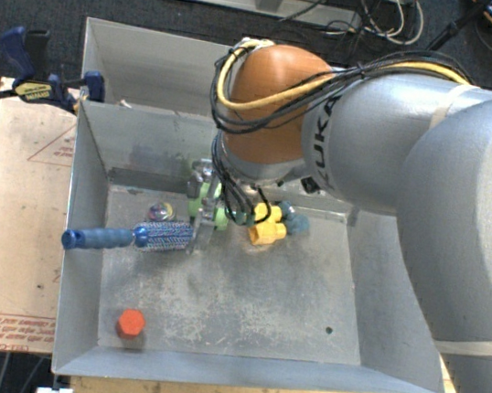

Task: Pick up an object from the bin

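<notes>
My gripper (207,217) hangs under the orange wrist cover near the middle of the bin's back part. Its metal fingers are at a green object, which shows on both sides of the near finger. Just below and left of the fingertips lies a blue brush (133,237): its bristled head is at the gripper's side and its handle points left toward the bin's wall. A yellow toy piece (266,231) with a teal end lies close to the right of the gripper. A small shiny purple thing (160,212) sits left of the gripper, behind the brush head.
A small red-orange cylinder (131,323) stands in the front left corner. The arm and its cables cover the bin's back right part. Bare grey floor lies in front of the gripper.
</notes>
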